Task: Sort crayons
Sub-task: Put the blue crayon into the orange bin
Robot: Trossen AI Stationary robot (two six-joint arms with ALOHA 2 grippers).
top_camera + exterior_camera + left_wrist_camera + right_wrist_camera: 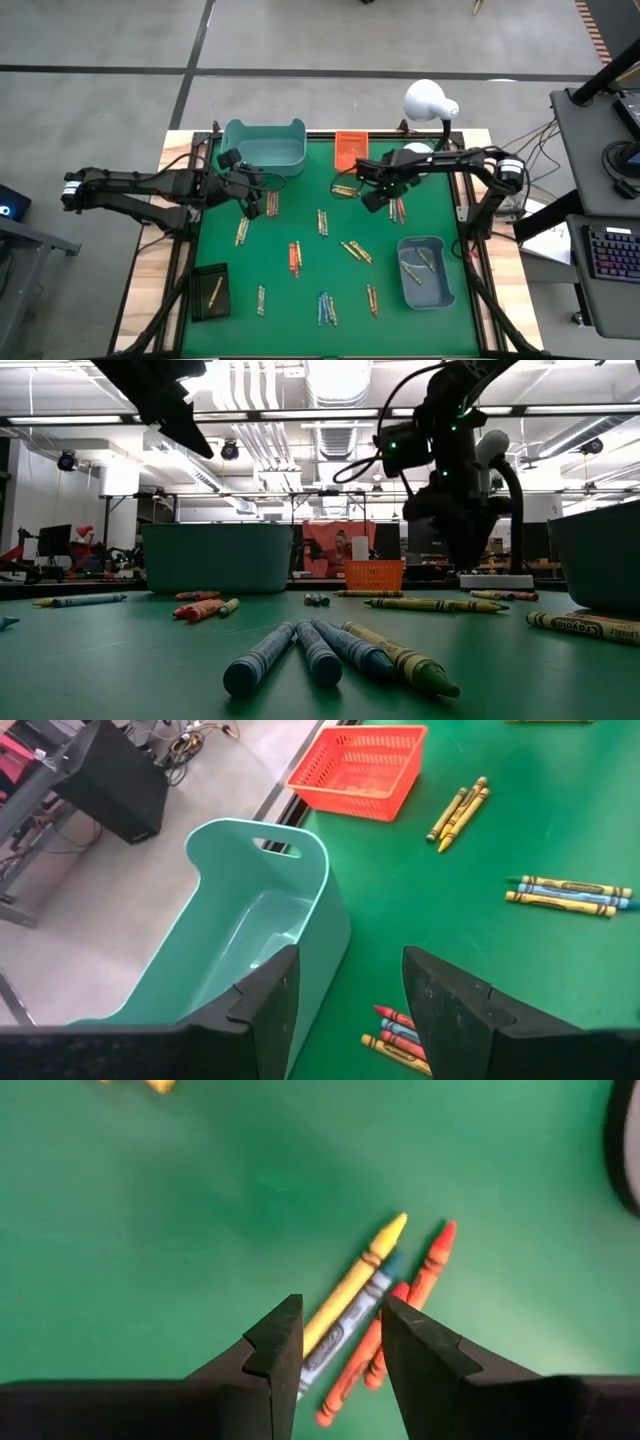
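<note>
i have the right end effector [342, 1342] released, empty, hanging right over a small cluster of crayons [372, 1315] on the bench [150, 1230]; their long axes run about 1 to 7 o'clock between my fingers. the left end effector [350, 995], also released, waits by the teal bin [250, 930].

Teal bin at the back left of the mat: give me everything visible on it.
The teal plastic bin is an open-topped, round-cornered tub with smooth walls and a slot handle cut into one end wall. It stands upright at the back left of the green mat, with the orange mesh basket to its side, apart. Its inside looks empty. The left gripper hovers just in front, jaws open, not touching.
</note>
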